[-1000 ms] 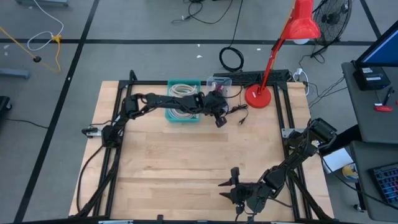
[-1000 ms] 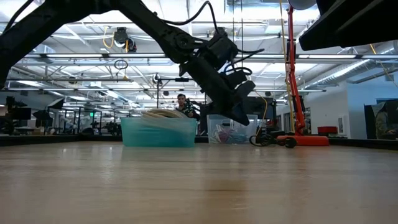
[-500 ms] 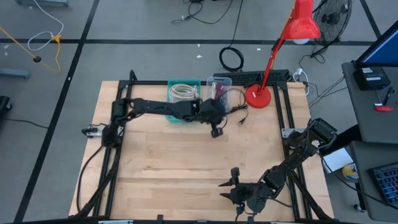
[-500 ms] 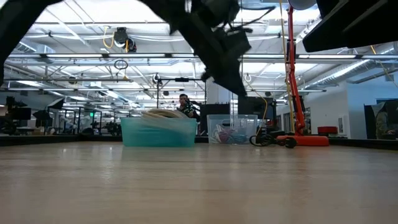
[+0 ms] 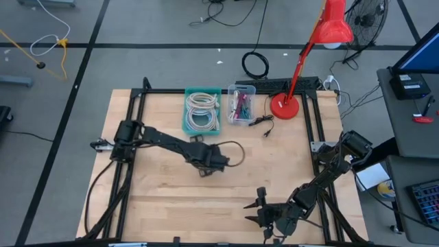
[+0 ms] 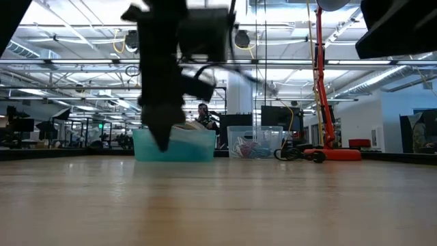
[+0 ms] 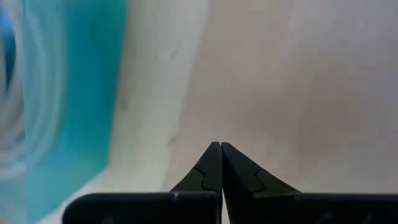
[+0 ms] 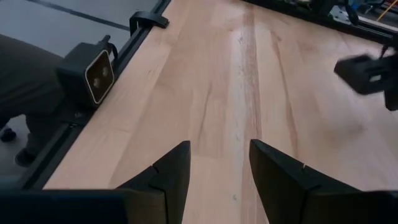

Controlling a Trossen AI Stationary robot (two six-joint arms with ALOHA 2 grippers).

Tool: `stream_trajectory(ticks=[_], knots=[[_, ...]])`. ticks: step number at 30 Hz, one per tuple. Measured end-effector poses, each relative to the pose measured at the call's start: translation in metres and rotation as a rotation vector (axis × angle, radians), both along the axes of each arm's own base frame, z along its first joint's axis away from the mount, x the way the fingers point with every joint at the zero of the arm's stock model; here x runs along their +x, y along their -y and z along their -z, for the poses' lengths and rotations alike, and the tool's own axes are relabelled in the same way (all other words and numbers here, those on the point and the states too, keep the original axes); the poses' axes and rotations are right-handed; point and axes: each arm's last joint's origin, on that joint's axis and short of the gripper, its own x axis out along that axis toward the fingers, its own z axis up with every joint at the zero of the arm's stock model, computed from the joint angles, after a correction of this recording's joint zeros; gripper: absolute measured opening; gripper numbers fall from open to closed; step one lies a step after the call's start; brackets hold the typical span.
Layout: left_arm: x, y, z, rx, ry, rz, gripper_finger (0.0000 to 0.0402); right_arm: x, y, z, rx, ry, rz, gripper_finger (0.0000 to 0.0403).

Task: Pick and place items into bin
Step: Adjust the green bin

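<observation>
On the left, we see the left gripper point(image 5: 204, 169) over the middle of the wooden table point(image 5: 164, 192), its 2 fingers point(image 7: 211, 168) pressed together on nothing. Behind it, the teal bin point(image 5: 203, 111) holds pale coiled cables point(image 5: 202, 110). Just to its right, a clear bin point(image 5: 241, 105) holds the small coloured cords point(image 5: 239, 108). The right gripper point(image 5: 259, 199) waits at the table's near edge, jaws apart and empty.
</observation>
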Motion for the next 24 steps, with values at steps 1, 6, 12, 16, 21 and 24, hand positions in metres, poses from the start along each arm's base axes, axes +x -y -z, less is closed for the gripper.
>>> stream_trajectory(ticks=[1, 6, 12, 16, 21, 24], knots=[[-0.006, -0.004, 0.007, 0.012, -0.019, -0.03, 0.0, 0.0, -0.001, 0.0, 0.004, 0.004, -0.003, 0.0155], [-0.029, -0.02, 0.035, 0.044, -0.073, -0.126, 0.0, 0.0, -0.002, -0.002, -0.004, 0.023, -0.017, 0.0155], [-0.038, -0.034, 0.033, 0.072, -0.053, -0.141, 0.0, 0.0, -0.002, -0.002, -0.015, 0.021, -0.018, 0.0155], [-0.04, -0.052, 0.02, 0.128, -0.015, -0.16, 0.0, 0.0, -0.002, -0.002, -0.014, 0.021, -0.019, 0.0155], [-0.038, -0.07, 0.009, 0.088, 0.042, -0.183, 0.0, 0.0, -0.002, -0.002, -0.014, 0.021, -0.018, 0.0155], [-0.033, -0.071, 0.005, 0.058, 0.099, -0.163, 0.0, 0.0, -0.002, -0.002, -0.015, 0.021, -0.019, 0.0155]])
